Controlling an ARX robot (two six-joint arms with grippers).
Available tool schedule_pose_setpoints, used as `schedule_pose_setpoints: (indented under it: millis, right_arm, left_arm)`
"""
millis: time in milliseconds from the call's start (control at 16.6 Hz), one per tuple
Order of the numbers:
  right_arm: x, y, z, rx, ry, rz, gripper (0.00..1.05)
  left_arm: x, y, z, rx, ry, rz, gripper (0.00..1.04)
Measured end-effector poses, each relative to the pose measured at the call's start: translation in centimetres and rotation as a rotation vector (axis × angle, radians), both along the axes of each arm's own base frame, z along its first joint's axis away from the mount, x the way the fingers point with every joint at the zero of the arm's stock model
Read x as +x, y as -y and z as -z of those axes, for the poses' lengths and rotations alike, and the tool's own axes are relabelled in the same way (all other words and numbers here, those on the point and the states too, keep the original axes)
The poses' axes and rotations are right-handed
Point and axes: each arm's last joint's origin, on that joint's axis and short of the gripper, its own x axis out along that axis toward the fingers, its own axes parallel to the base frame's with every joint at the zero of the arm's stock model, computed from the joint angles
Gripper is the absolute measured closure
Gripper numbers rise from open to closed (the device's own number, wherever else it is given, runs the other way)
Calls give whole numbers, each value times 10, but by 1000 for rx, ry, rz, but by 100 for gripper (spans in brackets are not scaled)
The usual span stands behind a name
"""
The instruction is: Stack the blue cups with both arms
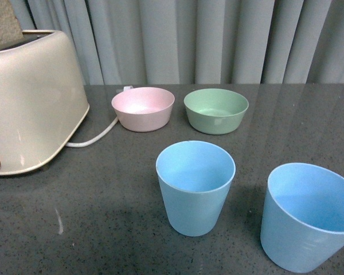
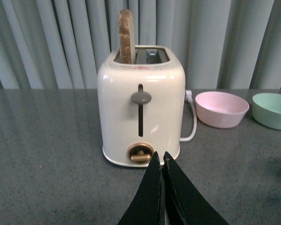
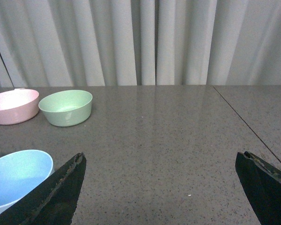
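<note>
Front view: a dark grey, speckled, stone-like surface (image 1: 103,206) fills the lower two thirds of the frame. Pale grey pleated curtains (image 1: 218,40) hang across the top. Two matte, light blue plastic tumblers stand upright and apart, both tapered, handleless and empty. The centre cup (image 1: 195,189) sits just below the middle of the frame. The corner cup (image 1: 307,220) is at the lower right, cut off by the edge.

Above them, in the upper middle, are two shallow round bowls side by side: a pink bowl (image 1: 143,109) and, to its right, a green bowl (image 1: 216,110). A glossy cream toaster (image 1: 28,103) with rounded corners fills the left edge, and its white cord (image 1: 94,137) curls toward the pink bowl.

Left wrist view: the left pincer (image 2: 160,157) is closed and holds nothing, its black pointed fingers pressed together. It faces the toaster's lever side, where a slice of bread (image 2: 127,37) stands in one slot.

Right wrist view: the right pincer (image 3: 161,159) is spread wide and empty. The open mouth of a blue cup (image 3: 16,176) lies just beside one finger; I cannot tell which of the two it is.
</note>
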Motion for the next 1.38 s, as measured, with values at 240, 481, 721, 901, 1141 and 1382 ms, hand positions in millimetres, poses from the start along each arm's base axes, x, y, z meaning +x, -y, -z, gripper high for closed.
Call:
schedule_pose_setpoints:
  millis: [240, 481, 721, 901, 1141, 1382]
  right_arm:
    - [0, 0, 0, 0, -2, 0, 7]
    - [0, 0, 0, 0, -2, 0, 7]
    - [15, 6, -40, 211, -49, -260, 7]
    - [39, -4, -93, 227, -45, -379, 7]
    - [80, -37, -87, 178, -353, -435, 7]
    - [114, -55, -40, 90, -616, -357, 7]
  left_arm:
    - [0, 0, 1, -1, -5, 2, 100]
    - [0, 0, 1, -1, -5, 2, 54]
    - [0, 0, 1, -2, -5, 1, 7]
    - [0, 0, 1, -1, -5, 1, 7]
    - [0, 0, 1, -2, -5, 1, 7]
    - [0, 0, 1, -1, -5, 1, 7]
